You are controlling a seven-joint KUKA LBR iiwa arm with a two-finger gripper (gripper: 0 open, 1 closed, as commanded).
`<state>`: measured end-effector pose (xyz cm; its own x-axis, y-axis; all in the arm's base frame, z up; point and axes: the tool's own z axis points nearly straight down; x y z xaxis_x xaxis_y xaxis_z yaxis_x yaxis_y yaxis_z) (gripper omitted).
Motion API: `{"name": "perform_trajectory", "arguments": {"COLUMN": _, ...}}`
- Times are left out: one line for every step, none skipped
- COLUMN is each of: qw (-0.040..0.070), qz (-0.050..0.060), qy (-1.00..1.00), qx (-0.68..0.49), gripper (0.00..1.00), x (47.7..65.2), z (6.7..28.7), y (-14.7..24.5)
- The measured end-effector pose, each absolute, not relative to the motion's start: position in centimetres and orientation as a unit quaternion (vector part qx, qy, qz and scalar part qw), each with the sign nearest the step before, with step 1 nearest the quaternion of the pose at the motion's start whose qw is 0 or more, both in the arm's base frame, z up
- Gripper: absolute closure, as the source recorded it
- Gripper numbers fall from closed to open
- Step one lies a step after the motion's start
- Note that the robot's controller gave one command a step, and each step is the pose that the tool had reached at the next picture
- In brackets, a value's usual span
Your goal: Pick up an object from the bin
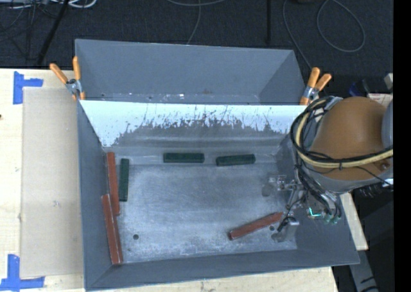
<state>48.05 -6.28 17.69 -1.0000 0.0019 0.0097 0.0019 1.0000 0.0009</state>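
Note:
My gripper point(277, 210) is low in the bin's front right corner, under the arm's orange dome and cables. It is open, one fingertip point(275, 187) farther back and the other point(281, 233) nearer the front. A reddish-brown flat bar point(255, 226) lies slanted on the bin floor. Its right end reaches in between the fingers, close to the front one. I see no grip on it.
Two dark green bars point(183, 157) point(235, 160) lie end to end near the back slope. At the left wall a third green bar point(123, 180) lies beside two long reddish-brown bars point(113, 181) point(112, 230). The arm covers the right wall.

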Motion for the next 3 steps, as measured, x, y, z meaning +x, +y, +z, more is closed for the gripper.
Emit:
{"name": "perform_trajectory", "arguments": {"qw": 0.0, "qz": -0.001, "qy": -0.985, "qx": 0.17, "gripper": 0.0, "x": 49.2, "z": 6.8, "y": -6.8}}
{"name": "perform_trajectory", "arguments": {"qw": 0.0, "qz": 0.0, "qy": -0.985, "qx": 0.171, "gripper": 1.0, "x": 49.2, "z": 7.0, "y": -6.8}}
{"name": "perform_trajectory", "arguments": {"qw": -0.004, "qz": 0.001, "qy": -0.985, "qx": 0.172, "gripper": 1.0, "x": 48.5, "z": 22.6, "y": -7.3}}
